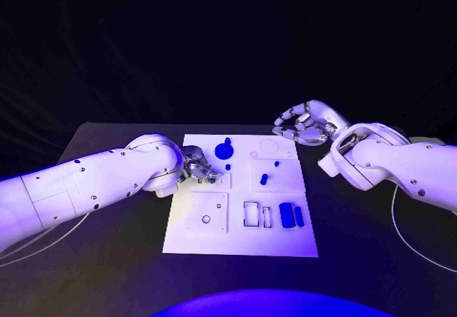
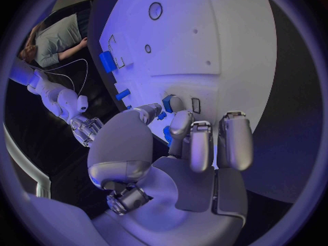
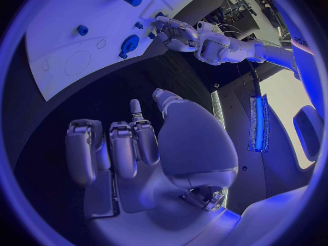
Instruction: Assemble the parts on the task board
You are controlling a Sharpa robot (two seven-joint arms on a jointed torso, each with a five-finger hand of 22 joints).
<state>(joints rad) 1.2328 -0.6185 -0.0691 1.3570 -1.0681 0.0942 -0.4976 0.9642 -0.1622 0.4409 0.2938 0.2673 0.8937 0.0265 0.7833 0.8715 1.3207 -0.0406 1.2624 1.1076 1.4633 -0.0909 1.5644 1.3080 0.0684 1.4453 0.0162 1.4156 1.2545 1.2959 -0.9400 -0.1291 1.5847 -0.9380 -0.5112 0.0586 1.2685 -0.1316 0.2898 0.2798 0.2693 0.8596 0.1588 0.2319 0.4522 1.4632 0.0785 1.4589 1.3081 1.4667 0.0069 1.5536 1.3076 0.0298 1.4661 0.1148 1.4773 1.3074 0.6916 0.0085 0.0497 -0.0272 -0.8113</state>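
Left hand (image 1: 198,166): left-centre of frame, fingers curled onto a small blue part (image 2: 168,103) at the task board (image 1: 214,238).
Right hand (image 1: 305,123): upper right, fingers curled, empty.

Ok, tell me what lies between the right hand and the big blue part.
In the head view, just bare task board with a round outline on it, no other part.

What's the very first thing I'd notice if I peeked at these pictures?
The big white task board in the middle of the black table, dotted with small blue parts, catches the eye first. Next, the robot's silver left hand hovers over the board's left side, fingers at a small blue part. The silver right hand hovers off the board's far right corner, holding nothing.
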